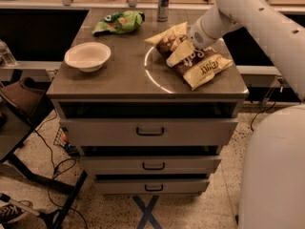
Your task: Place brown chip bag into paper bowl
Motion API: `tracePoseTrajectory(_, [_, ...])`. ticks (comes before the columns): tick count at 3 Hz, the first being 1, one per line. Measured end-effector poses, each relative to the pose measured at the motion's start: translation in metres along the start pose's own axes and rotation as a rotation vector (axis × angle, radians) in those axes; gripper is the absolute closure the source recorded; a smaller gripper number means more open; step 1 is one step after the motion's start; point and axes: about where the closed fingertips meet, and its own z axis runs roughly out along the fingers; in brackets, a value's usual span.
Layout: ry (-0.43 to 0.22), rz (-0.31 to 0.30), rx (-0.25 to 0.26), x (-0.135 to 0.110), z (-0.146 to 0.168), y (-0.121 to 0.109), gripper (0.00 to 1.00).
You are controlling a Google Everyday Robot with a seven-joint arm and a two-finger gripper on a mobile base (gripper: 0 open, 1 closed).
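Note:
The brown chip bag [202, 66] lies on the right side of the cabinet top, dark brown in the middle with pale yellow ends. My gripper [186, 49] comes in from the upper right on the white arm and is down over the middle of the bag. The paper bowl [87, 56] stands empty on the left side of the top, well apart from the bag and the gripper.
A green bag [119, 22] lies at the back left and a can [163, 4] stands at the back centre. The cabinet top [128, 82] sits over three drawers [150, 131]. My white base fills the lower right. A chair and cables are on the left floor.

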Motion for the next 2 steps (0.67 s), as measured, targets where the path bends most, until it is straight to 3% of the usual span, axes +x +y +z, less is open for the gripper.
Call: tracePoseTrajectory(2, [0.006, -0.002, -0.009, 0.0010, 0.0063, 0.0027, 0.62])
